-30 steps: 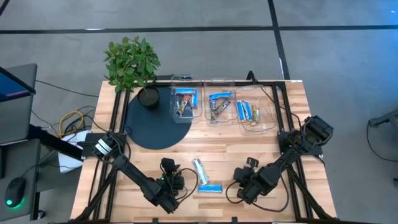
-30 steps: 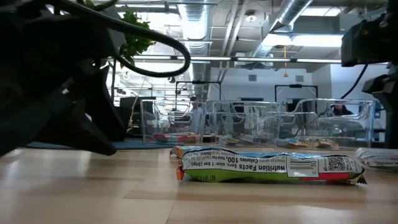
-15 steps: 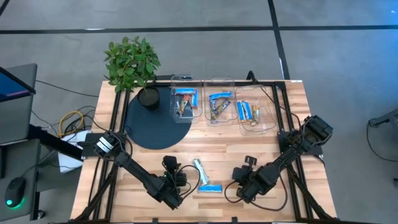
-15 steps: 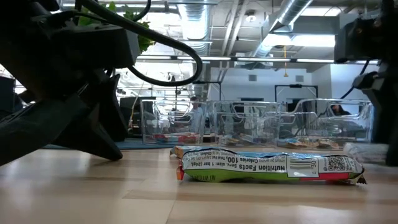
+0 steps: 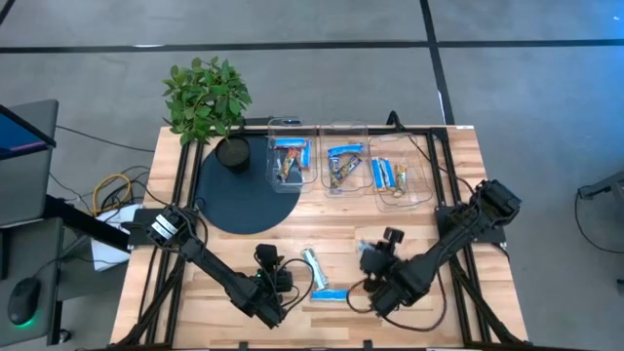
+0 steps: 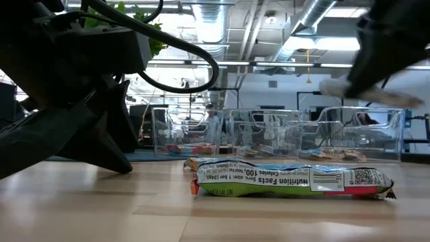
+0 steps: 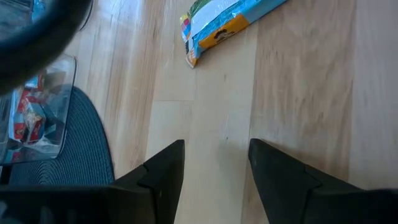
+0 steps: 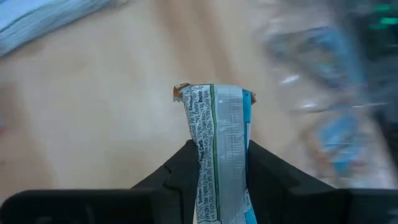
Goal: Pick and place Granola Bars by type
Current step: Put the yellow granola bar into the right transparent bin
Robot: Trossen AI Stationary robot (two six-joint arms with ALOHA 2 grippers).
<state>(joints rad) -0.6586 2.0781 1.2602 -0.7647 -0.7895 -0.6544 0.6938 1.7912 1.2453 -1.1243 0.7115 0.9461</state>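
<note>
Right gripper [image 5: 369, 255], high view, lower centre-right: clamped on a blue-and-silver foil-wrapped granola bar [image 5: 368, 250], raised off the wooden table [image 5: 439, 205]. Left gripper [image 5: 283, 283], lower centre-left: fingers parted, holding nothing. Two more wrapped bars [image 5: 312, 266] lie between the grippers. Low view: a green-edged wrapped bar [image 6: 292, 179] lies at centre. Right wrist view: fingers pinch the bar at centre.
</note>
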